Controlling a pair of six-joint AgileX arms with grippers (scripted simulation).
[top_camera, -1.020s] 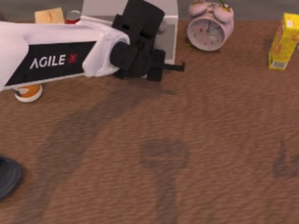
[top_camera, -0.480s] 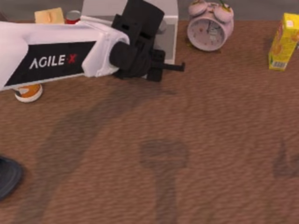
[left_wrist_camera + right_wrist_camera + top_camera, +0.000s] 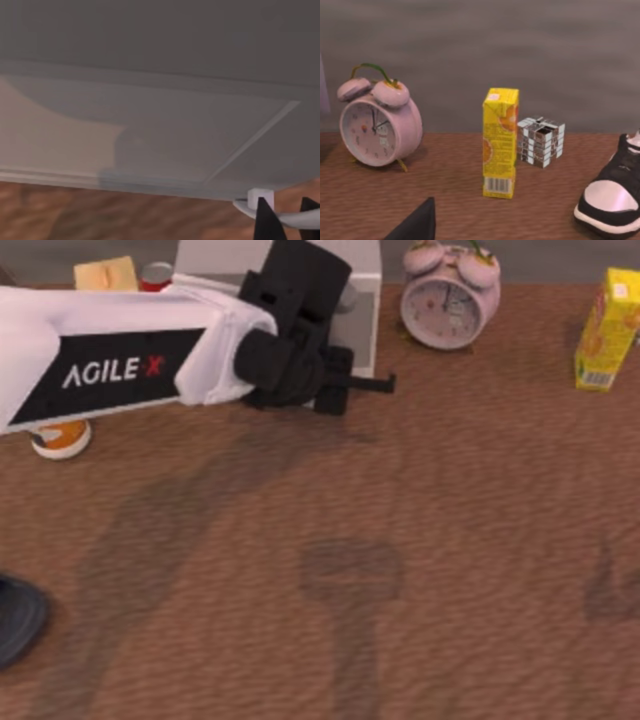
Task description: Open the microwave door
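The left arm's black two-finger gripper (image 3: 375, 385) is at the front of the boxy silver-grey microwave (image 3: 225, 258), fingers pointing toward its door; I cannot tell its opening. The flat light-grey windowed microwave door (image 3: 150, 135) fills its wrist view, seemingly closed.

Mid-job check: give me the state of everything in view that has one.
Microwave door: looks shut, no cavity showing.
Left gripper: at the door's front.
Alarm clock: upright.
Juice carton: upright, closed.
Right gripper: parked, facing the juice carton.
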